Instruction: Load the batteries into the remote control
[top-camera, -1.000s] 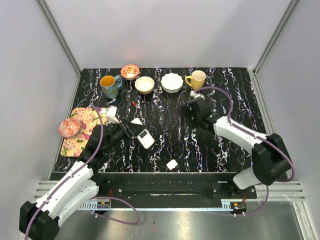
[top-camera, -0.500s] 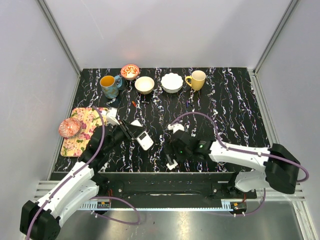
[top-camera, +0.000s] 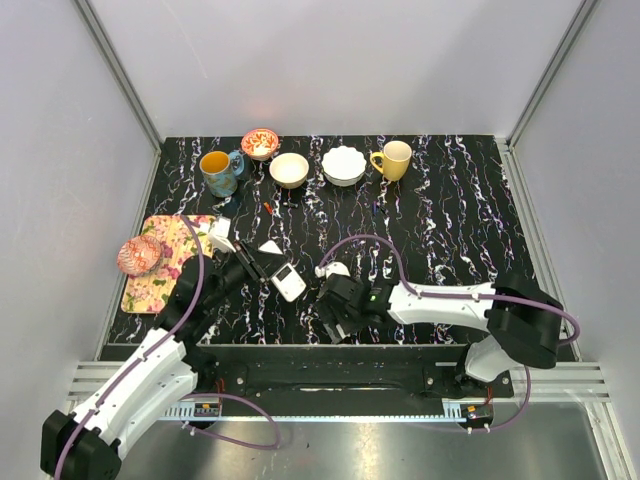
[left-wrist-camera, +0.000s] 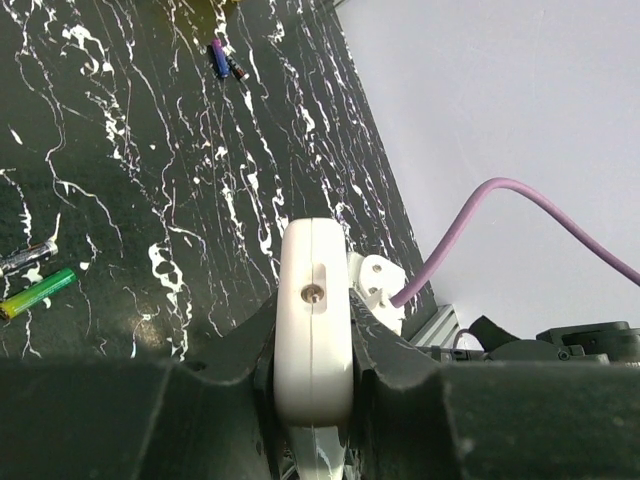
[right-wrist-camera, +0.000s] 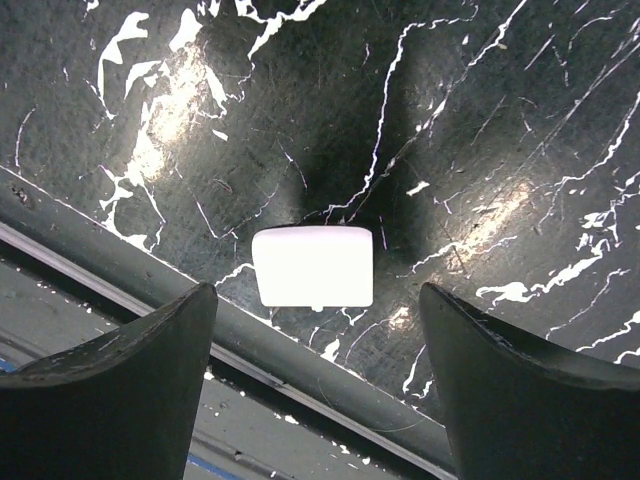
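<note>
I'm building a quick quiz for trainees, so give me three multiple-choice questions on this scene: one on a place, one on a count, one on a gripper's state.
1. Where on the table does the small white cover lie? A) far edge B) near edge, below the right gripper C) left edge
2. How many mugs stand along the far edge? A) one B) two C) four
3. What is the left gripper doing? A) open, empty B) out of view C) shut on the remote control
Answers: 1 B, it lies right by the near edge; 2 B, one blue mug, one yellow mug; 3 C, it clamps the remote control's sides.
</note>
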